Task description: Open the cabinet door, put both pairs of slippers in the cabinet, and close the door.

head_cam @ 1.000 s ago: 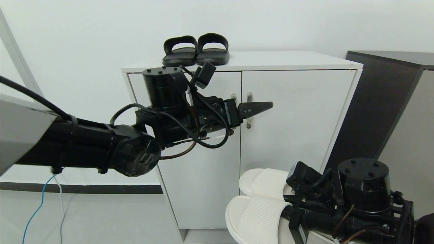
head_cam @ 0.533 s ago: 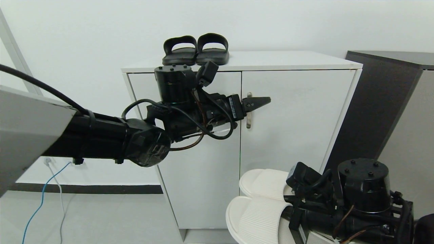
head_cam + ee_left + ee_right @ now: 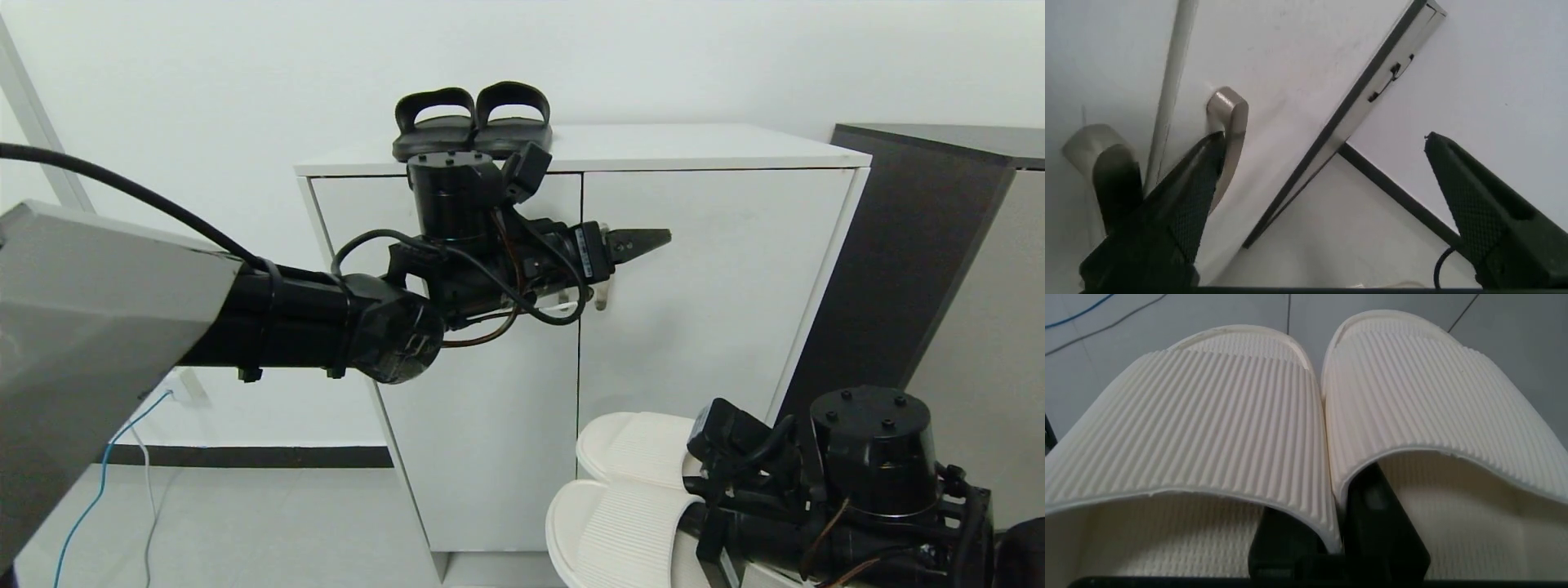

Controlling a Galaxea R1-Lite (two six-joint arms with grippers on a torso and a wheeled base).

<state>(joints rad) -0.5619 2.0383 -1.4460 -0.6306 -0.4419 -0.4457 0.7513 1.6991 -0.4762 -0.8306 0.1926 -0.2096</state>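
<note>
Left claw point(image 3: 1321, 140) gaped wide, door handle point(image 3: 1229, 114) beside one finger, half hidden; right claw point(image 3: 1360, 523) pinched white slippers point(image 3: 1208, 433), tips buried.

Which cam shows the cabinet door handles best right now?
Left wrist view: both handles sit close, right by the open left gripper. Head view has that gripper covering them, bar one lower tip. Right wrist view faces the white slippers.

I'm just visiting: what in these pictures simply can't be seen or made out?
- Inside of the cabinet: head view, shut doors hide it.
- Door handles: head view, left gripper covers most of them.
- Heels of the white slippers: head view, right arm covers them; right wrist view, edge cuts them.
- Near edge of the black slippers: head view, left arm overlaps it.
</note>
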